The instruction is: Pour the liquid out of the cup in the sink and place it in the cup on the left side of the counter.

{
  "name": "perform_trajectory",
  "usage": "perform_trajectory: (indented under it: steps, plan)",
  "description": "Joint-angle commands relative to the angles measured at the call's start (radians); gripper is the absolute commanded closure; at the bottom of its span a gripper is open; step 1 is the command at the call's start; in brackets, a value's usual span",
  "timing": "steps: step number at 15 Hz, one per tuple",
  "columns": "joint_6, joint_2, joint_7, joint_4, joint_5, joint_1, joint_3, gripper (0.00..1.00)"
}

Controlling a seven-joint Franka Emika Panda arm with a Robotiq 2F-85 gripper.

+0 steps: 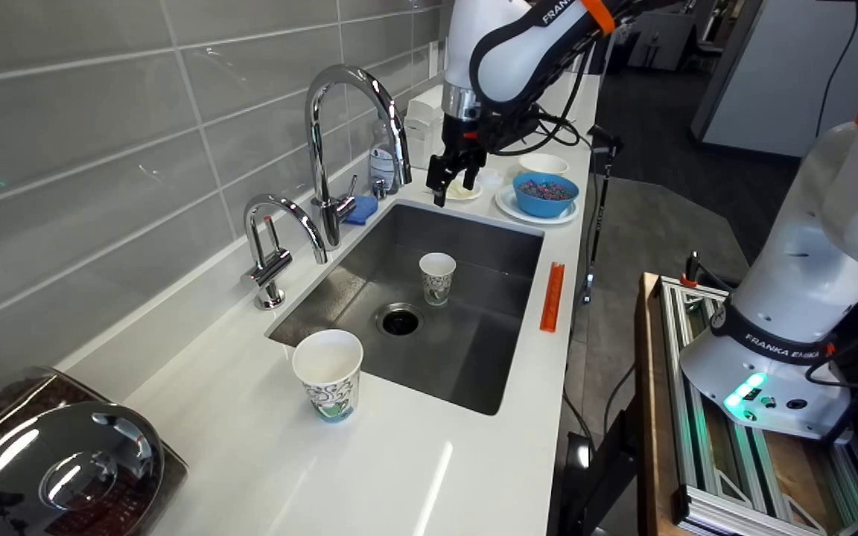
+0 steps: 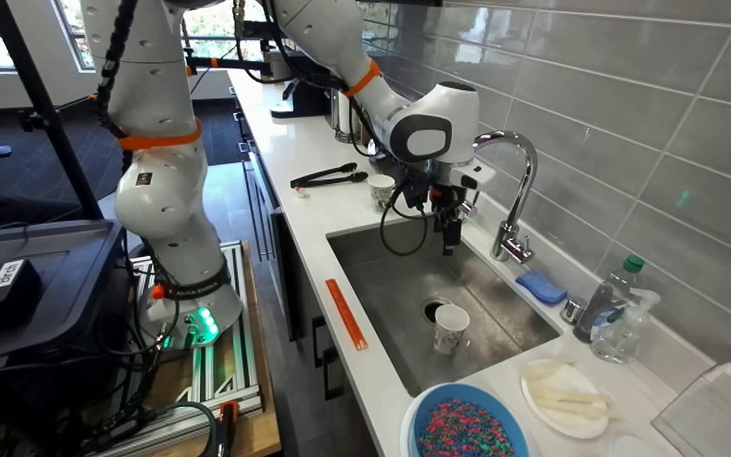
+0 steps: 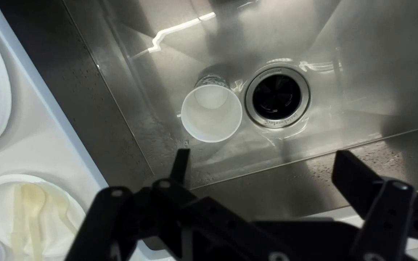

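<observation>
Black jaws, spread wide and gripping nothing, hang over the rectangular stainless-steel sink (image 1: 466,357). Inside, a white patterned paper cup (image 3: 212,108) stands upright beside the round dark drain (image 3: 277,96), no liquid showing within. Reaching for that cup seems the current step; next, straddle it, close, tip out any remainder, then carry it to the similarly patterned paper cup (image 1: 331,380) on the smooth white tabletop (image 1: 384,476).

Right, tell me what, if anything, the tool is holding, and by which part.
Nothing is held: the tool is open, and the cup in the sink stands apart from it.
</observation>
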State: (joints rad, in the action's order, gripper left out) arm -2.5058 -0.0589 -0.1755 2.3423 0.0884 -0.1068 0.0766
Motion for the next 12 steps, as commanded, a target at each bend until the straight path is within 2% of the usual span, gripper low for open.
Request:
perform_trajectory:
  steps: [1, 7, 12]
  plan:
    - [-0.092, -0.008, -0.041, 0.053, 0.026, -0.013, 0.044, 0.00]
    - [-0.152, -0.040, -0.075, 0.097, 0.038, -0.039, 0.106, 0.00]
    - [-0.120, -0.039, -0.055, 0.081, 0.019, -0.039, 0.108, 0.00]
